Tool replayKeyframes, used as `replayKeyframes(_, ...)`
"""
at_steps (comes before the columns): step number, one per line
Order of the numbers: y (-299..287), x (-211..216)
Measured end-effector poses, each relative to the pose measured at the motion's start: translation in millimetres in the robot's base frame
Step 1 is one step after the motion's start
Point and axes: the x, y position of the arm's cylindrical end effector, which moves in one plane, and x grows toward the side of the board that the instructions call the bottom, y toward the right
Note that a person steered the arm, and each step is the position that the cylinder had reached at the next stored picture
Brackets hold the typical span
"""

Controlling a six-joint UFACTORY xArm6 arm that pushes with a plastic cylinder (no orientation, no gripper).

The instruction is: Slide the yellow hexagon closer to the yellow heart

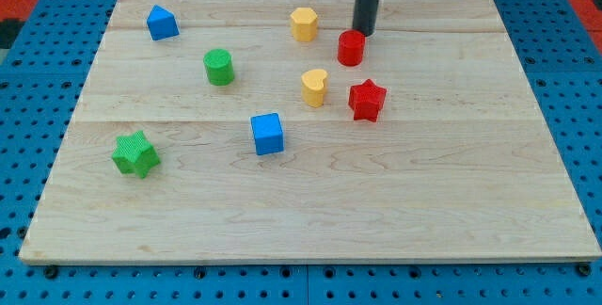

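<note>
The yellow hexagon (303, 24) sits near the view's top, a little left of centre. The yellow heart (314, 88) lies below it, slightly to the right, with a gap of bare board between them. My tip (363, 33) is at the view's top, to the right of the hexagon and apart from it. It stands just above and right of a red cylinder (350, 48), close to it or touching.
A red star (367, 100) sits right of the heart. A blue cube (268, 134) lies below-left of the heart. A green cylinder (219, 67), a blue triangular block (162, 24) and a green star (135, 153) are on the left. The wooden board (451, 201) ends in blue pegboard.
</note>
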Motion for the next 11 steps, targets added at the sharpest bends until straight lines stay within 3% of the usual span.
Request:
replayKeyframes(2, -2.5, 53.3)
replayKeyframes(3, 35.3, 21.3)
replayKeyframes(4, 35.5, -49.5)
replayKeyframes(5, -1.6, -73.4)
replayKeyframes(7, -50.6, -26.2)
replayKeyframes(9, -93.3, -44.9)
replayKeyframes(11, -92.3, 25.3)
